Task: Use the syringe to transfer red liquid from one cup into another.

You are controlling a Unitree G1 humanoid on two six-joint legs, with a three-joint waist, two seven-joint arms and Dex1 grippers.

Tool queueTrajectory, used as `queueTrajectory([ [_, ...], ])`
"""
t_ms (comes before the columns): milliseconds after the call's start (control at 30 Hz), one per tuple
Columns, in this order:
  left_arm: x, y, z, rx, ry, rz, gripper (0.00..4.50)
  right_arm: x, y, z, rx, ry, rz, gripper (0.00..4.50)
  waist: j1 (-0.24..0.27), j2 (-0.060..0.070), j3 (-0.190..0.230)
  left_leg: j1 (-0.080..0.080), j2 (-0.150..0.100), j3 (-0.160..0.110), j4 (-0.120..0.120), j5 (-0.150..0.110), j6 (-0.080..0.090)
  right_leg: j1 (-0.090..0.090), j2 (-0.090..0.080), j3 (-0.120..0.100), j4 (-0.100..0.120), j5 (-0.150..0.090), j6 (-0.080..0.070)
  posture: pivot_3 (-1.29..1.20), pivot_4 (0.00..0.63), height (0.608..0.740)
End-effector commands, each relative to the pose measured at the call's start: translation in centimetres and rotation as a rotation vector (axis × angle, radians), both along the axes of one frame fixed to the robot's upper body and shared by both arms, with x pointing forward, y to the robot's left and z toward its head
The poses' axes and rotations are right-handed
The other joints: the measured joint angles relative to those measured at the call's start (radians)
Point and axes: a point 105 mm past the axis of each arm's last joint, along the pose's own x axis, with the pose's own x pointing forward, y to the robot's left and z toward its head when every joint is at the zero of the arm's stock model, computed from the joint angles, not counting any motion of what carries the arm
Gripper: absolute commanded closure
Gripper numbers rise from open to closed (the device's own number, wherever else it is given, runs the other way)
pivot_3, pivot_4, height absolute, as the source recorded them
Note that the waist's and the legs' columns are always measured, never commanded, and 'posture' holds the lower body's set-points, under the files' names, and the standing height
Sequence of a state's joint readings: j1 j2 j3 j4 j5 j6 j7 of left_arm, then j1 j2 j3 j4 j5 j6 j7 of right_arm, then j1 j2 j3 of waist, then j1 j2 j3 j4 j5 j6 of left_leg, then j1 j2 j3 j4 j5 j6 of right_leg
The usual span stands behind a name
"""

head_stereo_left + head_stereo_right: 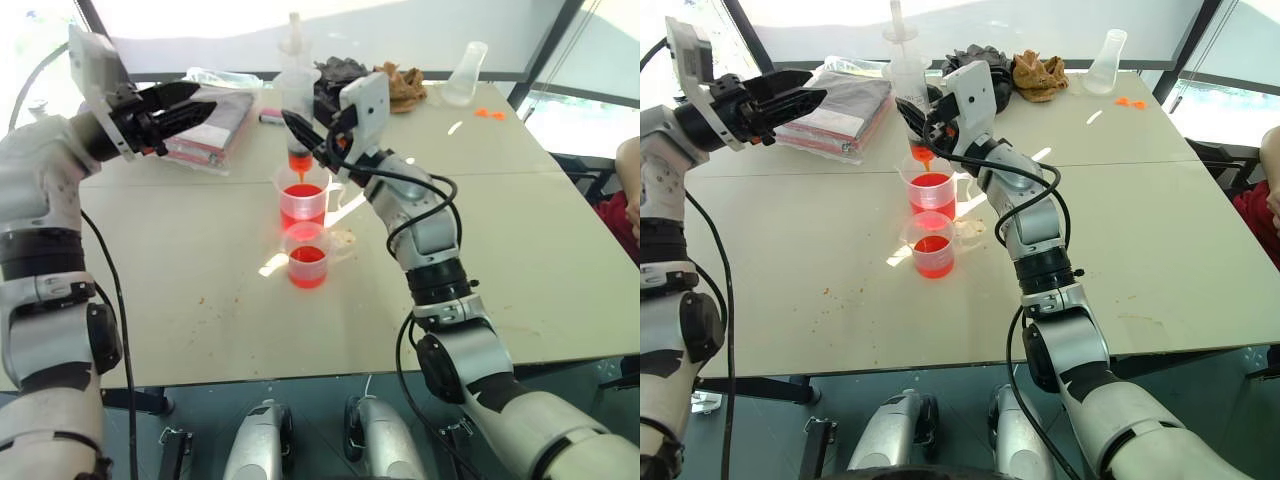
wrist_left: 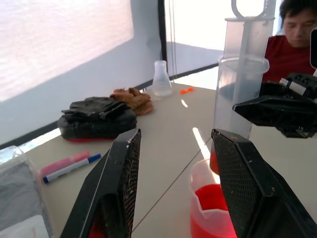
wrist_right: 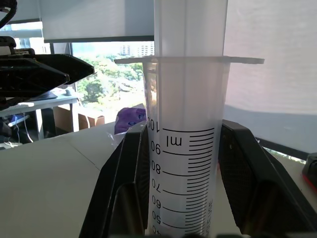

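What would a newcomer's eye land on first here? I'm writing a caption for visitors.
The two clear cups of red liquid mid-table stand out first: the taller cup behind, the short cup nearer the robot. Next, the syringe, held upright by the right gripper, its orange tip over the taller cup. The left gripper hangs open to the left.

Syringe (image 1: 296, 100) upright above handled cup (image 1: 302, 200); short cup (image 1: 308, 256) in front
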State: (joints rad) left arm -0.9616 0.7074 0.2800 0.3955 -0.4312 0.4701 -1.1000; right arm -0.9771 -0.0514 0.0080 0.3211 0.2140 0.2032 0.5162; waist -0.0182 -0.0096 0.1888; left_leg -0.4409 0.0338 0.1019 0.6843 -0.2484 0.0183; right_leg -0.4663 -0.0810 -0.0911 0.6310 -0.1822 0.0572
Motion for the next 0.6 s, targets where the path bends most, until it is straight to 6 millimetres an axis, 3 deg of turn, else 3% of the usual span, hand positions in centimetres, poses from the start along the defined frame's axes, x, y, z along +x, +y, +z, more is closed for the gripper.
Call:
queueTrajectory([
  [33, -1.8, 0.2, 1.8, -0.03, -0.059, 0.003, 2.11, -2.1, -0.7, 3.4, 0.046, -0.08, 0.033, 3.04, 0.001, 0.0, 0.0, 0.0, 0.0, 0.0, 0.0, 0.0, 0.0, 0.0, 0.0, 0.0, 0.0, 0.0, 0.0, 0.0, 0.15, 0.74],
  [167, -3.1, -0.3, 1.3, -0.011, -0.042, -0.012, 2.11, -5.2, -1.0, 4.2, 0.049, -0.059, 0.091, 3.04, 0.0, 0.0, 0.0, 0.0, 0.0, 0.0, 0.0, 0.003, -0.004, 0.0, 0.0, 0.0, 0.0, 0.0, 0.0, 0.0, 0.15, 0.74],
  [267, -3.8, -0.9, 1.2, -0.001, -0.04, -0.018, 2.11, -7.3, -1.2, 3.5, 0.039, -0.01, 0.117, 3.04, 0.002, 0.0, 0.0, 0.0, 0.0, -0.001, 0.0, 0.002, -0.004, 0.0, 0.0, 0.0, 0.0, 0.0, 0.0, 0.0, 0.15, 0.74],
  [467, -4.1, -2.3, 2.2, -0.009, -0.069, -0.053, 2.11, -8.5, -1.0, 1.6, 0.064, 0.104, 0.123, 3.04, 0.003, 0.0, 0.0, 0.004, 0.0, 0.0, 0.0, 0.0, -0.001, 0.002, 0.0, 0.001, -0.001, 0.0, 0.0, 0.0, 0.15, 0.74],
  [600, -4.6, -4.4, 3.1, 0.002, -0.093, -0.144, 2.11, -8.5, -0.9, 0.3, 0.054, 0.147, 0.113, 3.04, 0.004, -0.001, 0.0, 0.005, 0.0, 0.0, 0.0, 0.0, -0.001, 0.003, 0.0, 0.001, -0.001, 0.0, -0.001, 0.0, 0.15, 0.74],
])
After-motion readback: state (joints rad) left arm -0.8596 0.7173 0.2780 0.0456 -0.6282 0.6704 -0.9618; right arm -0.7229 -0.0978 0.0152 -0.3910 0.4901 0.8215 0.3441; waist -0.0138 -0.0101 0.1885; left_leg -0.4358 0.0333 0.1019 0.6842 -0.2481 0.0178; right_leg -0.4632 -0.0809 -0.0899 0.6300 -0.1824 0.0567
